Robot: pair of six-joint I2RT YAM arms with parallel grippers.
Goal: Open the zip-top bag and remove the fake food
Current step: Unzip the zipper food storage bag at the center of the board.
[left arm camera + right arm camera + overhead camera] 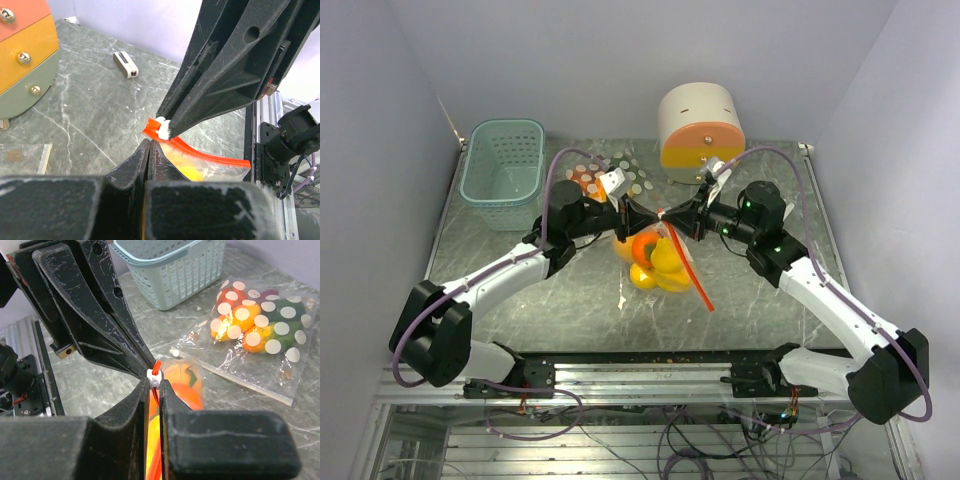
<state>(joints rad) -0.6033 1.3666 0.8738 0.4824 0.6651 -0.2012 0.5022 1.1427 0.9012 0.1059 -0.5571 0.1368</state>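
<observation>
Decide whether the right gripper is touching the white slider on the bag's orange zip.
Touching. The left wrist view shows the right gripper with tips closed on the white slider of the bag.

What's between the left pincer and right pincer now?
Just the top edge of the zip-top bag: its orange zip strip and white slider. Left wrist view shows left pincer and right pincer nearly tip to tip.

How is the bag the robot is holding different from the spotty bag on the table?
The plain bag hangs between the left gripper and right gripper; the dotted bag lies flat on the table. The plain bag has an orange zip strip; the dotted bag has white dots. The plain bag shows yellow and orange food; the dotted bag adds red and green. Both are clear with food inside.
</observation>
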